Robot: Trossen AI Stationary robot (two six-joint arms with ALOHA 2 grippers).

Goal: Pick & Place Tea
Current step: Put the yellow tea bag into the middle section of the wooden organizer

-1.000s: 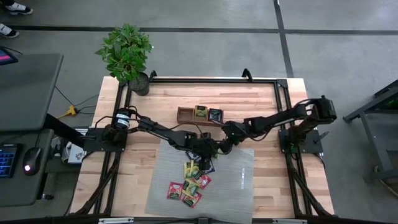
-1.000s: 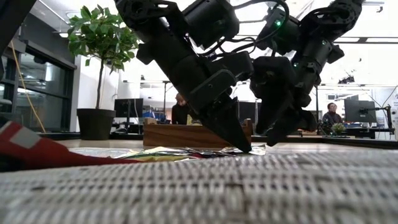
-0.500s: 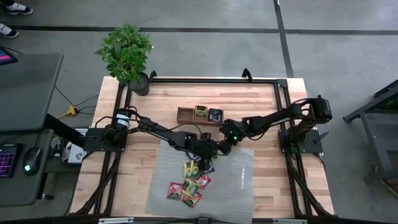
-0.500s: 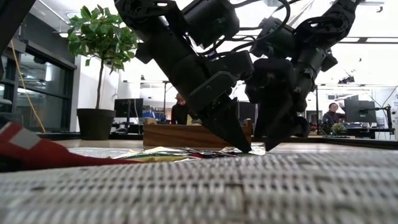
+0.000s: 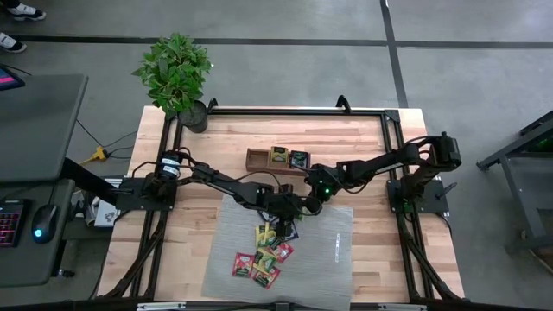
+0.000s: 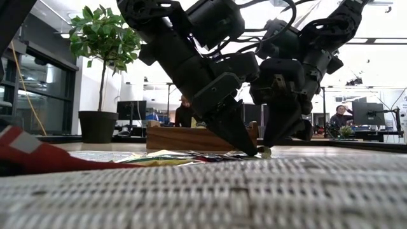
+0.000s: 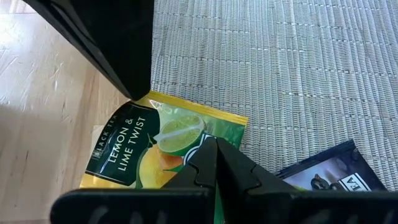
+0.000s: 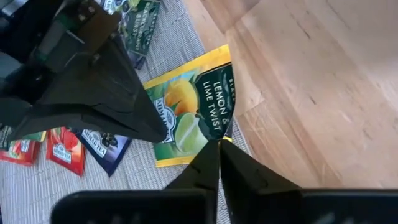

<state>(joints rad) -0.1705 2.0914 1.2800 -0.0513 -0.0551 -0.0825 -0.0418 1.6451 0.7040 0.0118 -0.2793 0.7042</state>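
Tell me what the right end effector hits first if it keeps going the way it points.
Probably nothing new: the right end effector, shut, already meets the yellow sachet at its edge on the mat. Straight past it stands the left end effector, which pins that sachet.

Sachets (image 5: 263,255) on mat (image 5: 333,250), tray (image 5: 257,160) behind, plant (image 5: 177,73) at far-left corner.

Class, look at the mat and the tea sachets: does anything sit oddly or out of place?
Yes: the lemon and lime sachet overhangs the grey mat's edge onto the wooden table, with the shut left gripper and right gripper pressing opposite edges.
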